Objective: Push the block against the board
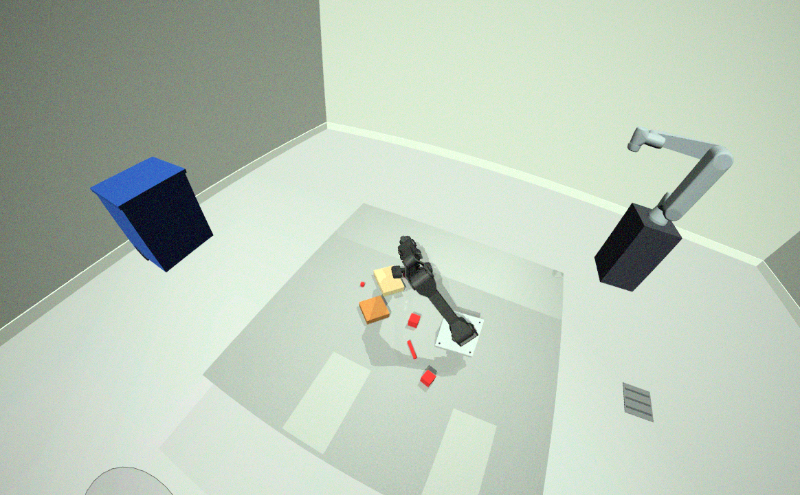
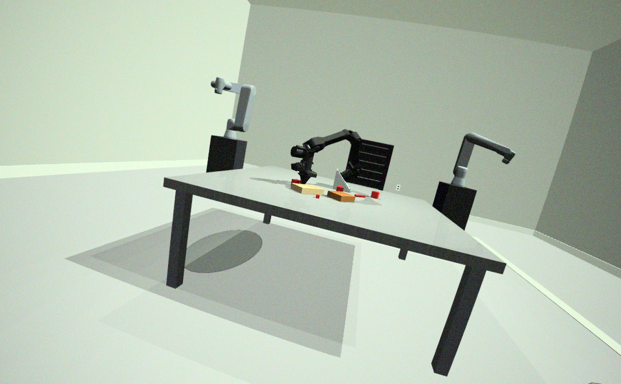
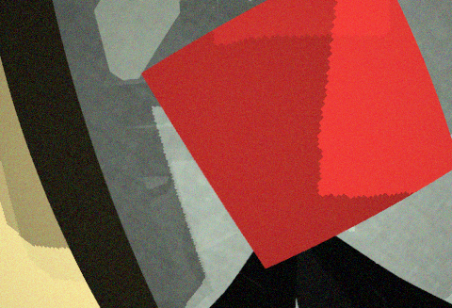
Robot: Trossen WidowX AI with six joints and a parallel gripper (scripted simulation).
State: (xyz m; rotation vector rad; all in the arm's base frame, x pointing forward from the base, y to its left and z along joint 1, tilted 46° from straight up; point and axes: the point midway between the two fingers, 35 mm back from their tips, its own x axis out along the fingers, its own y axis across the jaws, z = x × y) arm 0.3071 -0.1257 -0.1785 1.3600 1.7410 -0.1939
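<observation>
A pale yellow square-looking slab [image 1: 387, 280] [image 2: 307, 189] [image 3: 28, 275] lies flat on the table. A thick orange slab [image 1: 374, 309] [image 2: 340, 196] lies close by, turned at a different angle, with a narrow gap at their near corners. Which of the two is the block and which the board I cannot tell. My gripper [image 2: 304, 182] [image 3: 289, 231] is shut and empty, low down behind the yellow slab in the exterior view. A red cube [image 2: 296, 181] [image 3: 264, 124] stands close by and covers the fingertips in the wrist view. The arm hides the fingertips in the top view.
Another red cube [image 1: 414, 320] [image 2: 339, 188] stands near the orange slab. A third cube [image 1: 427, 377] [image 2: 374, 194] and a thin red bar [image 1: 412, 349] [image 2: 360, 196] lie farther off. A tiny red cube [image 1: 362, 283] [image 2: 317, 196] is near the yellow slab. The arm stands on a white plate [image 1: 446, 344].
</observation>
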